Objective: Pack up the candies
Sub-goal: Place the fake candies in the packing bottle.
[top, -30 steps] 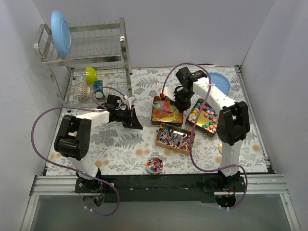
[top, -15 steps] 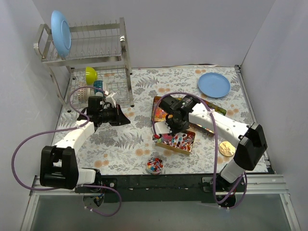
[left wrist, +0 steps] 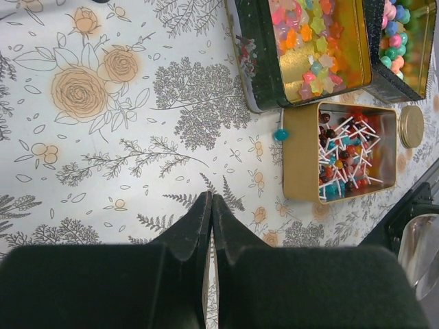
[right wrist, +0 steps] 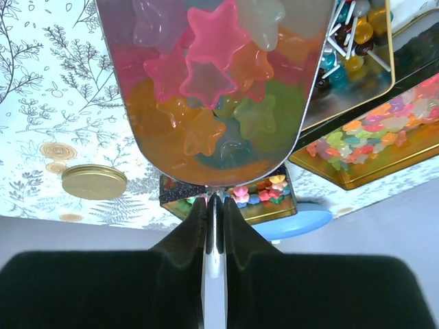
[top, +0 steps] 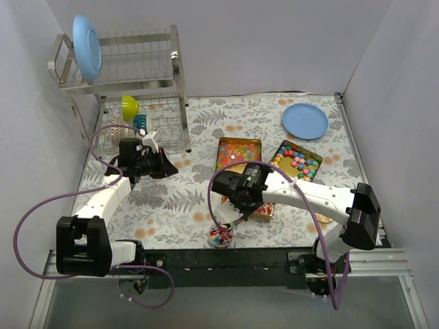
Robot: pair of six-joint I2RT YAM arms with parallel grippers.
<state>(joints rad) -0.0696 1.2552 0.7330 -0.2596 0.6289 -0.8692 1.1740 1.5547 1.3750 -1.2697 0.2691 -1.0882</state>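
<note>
Floral oilcloth covers the counter point(top: 171, 199), with a dish rack point(top: 123, 75) in its far left corner. Just in front of the rack the left fingers point(left wrist: 206, 209) hover pressed together on nothing, well apart from the work. Toward the middle, at the near edge, stands a small jar point(top: 221, 235) with a few candies in it. The right fingers point(right wrist: 200, 211) are clamped on the handle of a scoop point(right wrist: 147, 156) heaped with translucent star gummies point(right wrist: 209, 41). From above, the scoop seems to hang just over the jar. Beyond lie the star tin point(left wrist: 254, 62), the lollipop tin point(left wrist: 298, 157) and, rightmost, the chunky-candy tin point(left wrist: 376, 65). One stray blue candy point(left wrist: 280, 135) sits loose on the counter beside them.

The step in hand looks to be emptying the scoop into the jar. The heap appears wider than the jar's mouth, so the lip should be centred low over the opening. A slow tilt would let the gummies slide off a few at a time, where a quick tip would likely scatter them.
</note>
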